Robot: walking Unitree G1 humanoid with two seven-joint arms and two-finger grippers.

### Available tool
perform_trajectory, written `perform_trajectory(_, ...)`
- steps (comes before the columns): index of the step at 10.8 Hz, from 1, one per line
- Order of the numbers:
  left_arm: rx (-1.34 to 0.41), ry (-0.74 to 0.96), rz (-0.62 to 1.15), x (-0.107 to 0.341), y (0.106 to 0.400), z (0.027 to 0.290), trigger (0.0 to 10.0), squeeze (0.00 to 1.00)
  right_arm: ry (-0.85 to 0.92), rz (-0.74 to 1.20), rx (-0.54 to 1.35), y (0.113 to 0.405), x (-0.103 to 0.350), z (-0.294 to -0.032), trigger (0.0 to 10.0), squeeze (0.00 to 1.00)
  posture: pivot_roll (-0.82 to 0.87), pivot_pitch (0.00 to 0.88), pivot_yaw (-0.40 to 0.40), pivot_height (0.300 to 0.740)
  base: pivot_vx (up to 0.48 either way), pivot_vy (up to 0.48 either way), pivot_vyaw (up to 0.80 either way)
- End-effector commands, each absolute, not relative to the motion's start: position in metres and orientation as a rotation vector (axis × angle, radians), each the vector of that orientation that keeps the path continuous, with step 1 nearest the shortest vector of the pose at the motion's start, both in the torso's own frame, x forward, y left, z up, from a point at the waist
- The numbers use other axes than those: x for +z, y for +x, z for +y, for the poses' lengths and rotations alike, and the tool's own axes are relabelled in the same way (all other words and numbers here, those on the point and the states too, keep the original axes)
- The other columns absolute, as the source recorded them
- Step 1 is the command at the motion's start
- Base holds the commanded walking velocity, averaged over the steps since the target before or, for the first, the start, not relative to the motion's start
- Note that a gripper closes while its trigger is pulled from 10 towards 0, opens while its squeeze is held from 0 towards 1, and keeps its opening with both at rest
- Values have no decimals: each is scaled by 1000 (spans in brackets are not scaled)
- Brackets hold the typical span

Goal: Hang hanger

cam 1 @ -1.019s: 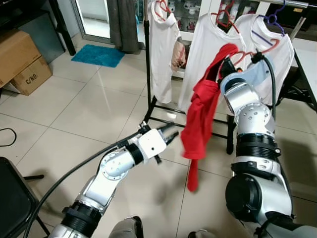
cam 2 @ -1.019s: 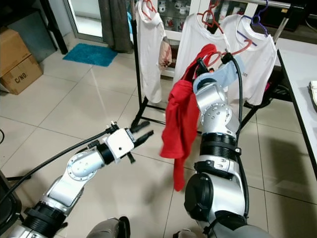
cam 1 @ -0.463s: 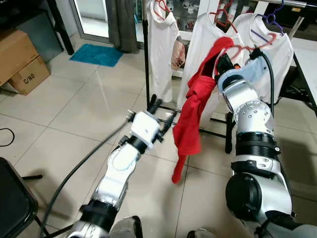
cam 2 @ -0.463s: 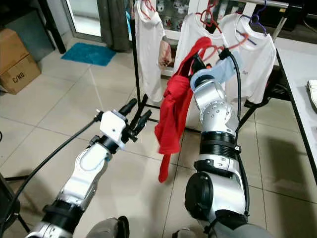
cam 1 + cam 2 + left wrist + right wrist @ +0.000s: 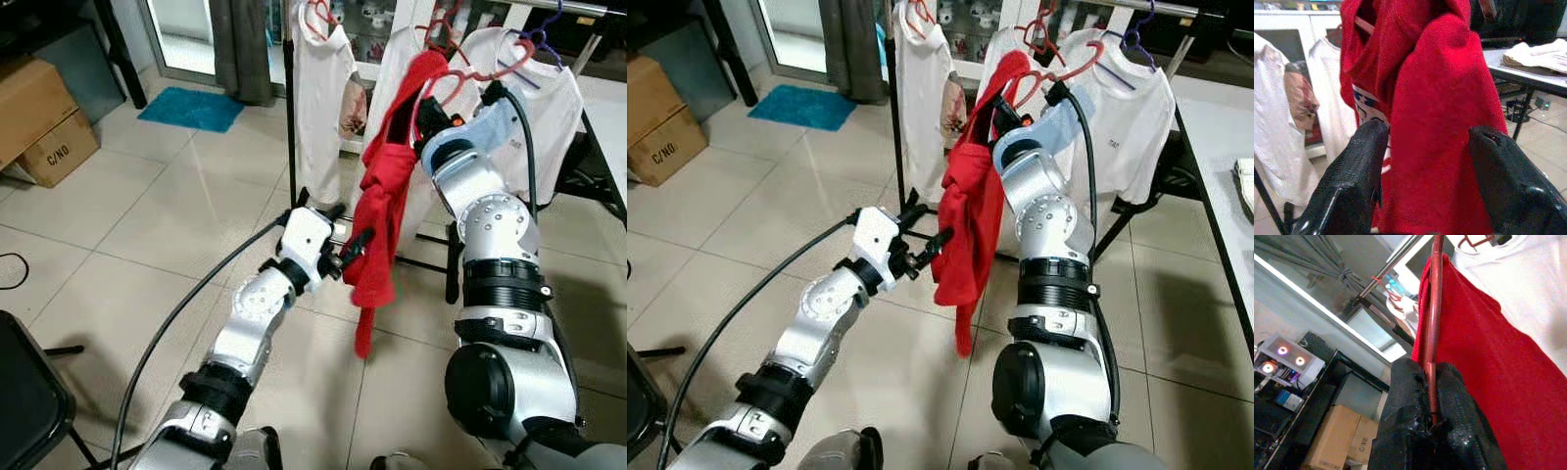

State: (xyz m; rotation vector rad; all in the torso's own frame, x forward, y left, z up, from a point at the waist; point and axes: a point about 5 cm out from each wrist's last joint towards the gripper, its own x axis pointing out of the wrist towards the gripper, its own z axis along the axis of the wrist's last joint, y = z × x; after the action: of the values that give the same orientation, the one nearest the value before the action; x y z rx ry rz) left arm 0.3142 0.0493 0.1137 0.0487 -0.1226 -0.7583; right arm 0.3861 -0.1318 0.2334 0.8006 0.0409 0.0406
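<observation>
Red shirt on hanger, raised near rack

R pincer (image 5: pixel 1432 431) clamped on red hanger (image 5: pixel 1434 308) w/ red shirt (image 5: pixel 380 220), up by clothes rack (image 5: pixel 290 108). L pincer (image 5: pixel 1422 147) spread wide, fingers (image 5: pixel 1359 161) flanking the shirt.

"C/NO" printed in black on the side of the lower cardboard box (image 5: pixel 61 149), standing on the floor tiles at the robot's far left. Small dark print on a white shirt (image 5: pixel 1114 144) on the rack, too small to read.
</observation>
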Motion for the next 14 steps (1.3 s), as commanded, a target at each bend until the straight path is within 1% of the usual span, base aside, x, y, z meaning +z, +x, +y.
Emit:
perform_trajectory(1, -784, 60, -95, 113, 318, 43, 10000, 0, 797, -7, 76, 384, 245, -128, 10000, 0, 17, 28, 1, 740, 0, 0, 0)
perform_trajectory(3, -803, 60, -79, 113, 320, 40, 10000, 0, 804, -14, 80, 381, 245, -127, 10000, 0, 16, 28, 7, 740, 0, 0, 0)
perform_trajectory(4, -830, 71, -80, 114, 321, 39, 4078, 0, 805, -17, 83, 381, 246, -127, 10000, 0, 13, 28, 16, 740, 0, 0, 0)
perform_trajectory(5, -839, 74, -83, 114, 323, 38, 2275, 0, 806, -18, 85, 381, 246, -126, 10000, 0, 13, 28, 16, 740, 0, 0, 0)
perform_trajectory(6, -851, 69, -84, 116, 325, 37, 0, 0, 807, -16, 85, 380, 245, -126, 10000, 0, 17, 26, 17, 740, 0, 0, 0)
perform_trajectory(14, -870, 46, -107, 115, 320, 46, 0, 0, 826, 14, 69, 380, 237, -124, 10000, 0, 35, 30, 10, 740, 0, 0, 0)
